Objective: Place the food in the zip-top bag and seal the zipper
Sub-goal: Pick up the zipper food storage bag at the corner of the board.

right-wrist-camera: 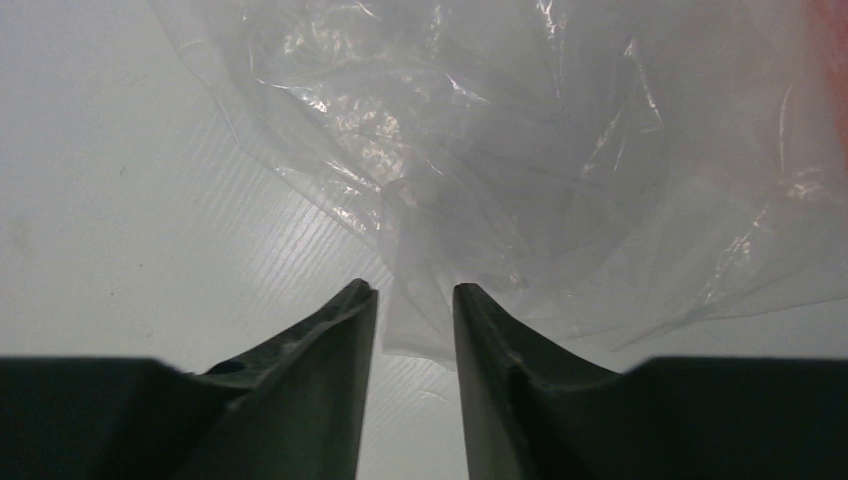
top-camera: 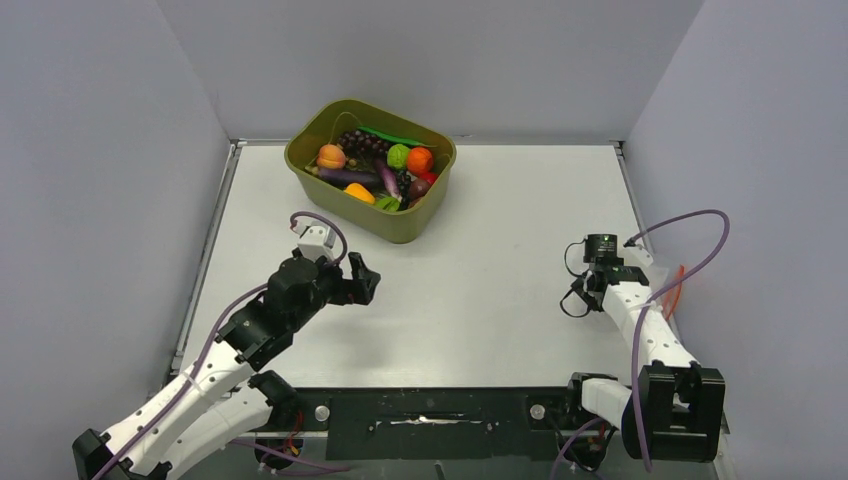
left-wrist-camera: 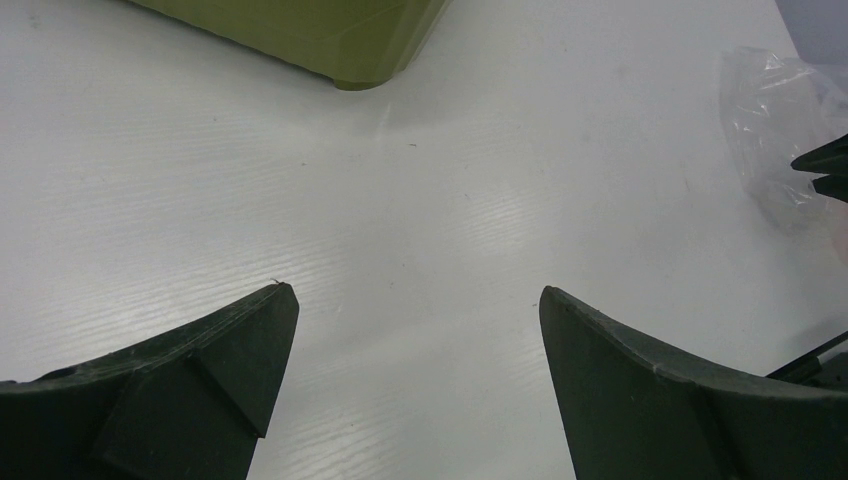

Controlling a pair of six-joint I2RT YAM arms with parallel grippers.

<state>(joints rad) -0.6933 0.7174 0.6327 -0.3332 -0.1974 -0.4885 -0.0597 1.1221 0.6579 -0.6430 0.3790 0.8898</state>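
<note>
Right wrist view
Zip-top bag (right-wrist-camera: pixel 560 170): clear soft film, crumpled and glossy, filling the upper middle and right of the frame.
Zipper (right-wrist-camera: pixel 830 60): a blurred red-orange band at the upper right edge.
Right gripper (right-wrist-camera: pixel 415 290): dark, matte, wedge-shaped fingers at the bottom centre. The tips are parted by a slim gap and have not met, and nothing is clamped.
Bag to pincer: a loose flap of the film hangs down into the gap between the tips, and the rest spreads above them.
Table (right-wrist-camera: pixel 130 200): white, with fine ribbed lines.

Left wrist view
Left gripper (left-wrist-camera: pixel 418 290): released, with its two dark fingers spread wide at the lower left and lower right over bare table.
Tub (left-wrist-camera: pixel 330 40): a smooth, olive-green, rounded plastic corner at the top of the frame.
Bag to pincer: the clear film lies at the upper right edge, well apart from these fingers.

Top view
Food (top-camera: pixel 375 165): small toy pieces heaped in the tub at upper centre, among them orange round fruits (top-camera: pixel 331 156), dark grapes (top-camera: pixel 360 142), a purple eggplant (top-camera: pixel 350 176) and a green bean (top-camera: pixel 385 133).
Bag: at the right edge of the table beside the right arm (top-camera: pixel 645 330), with its red-orange strip showing.
Left pincer: at centre left, just below the tub and apart from it.
Room: plain grey walls (top-camera: pixel 100 150) on three sides.
</note>
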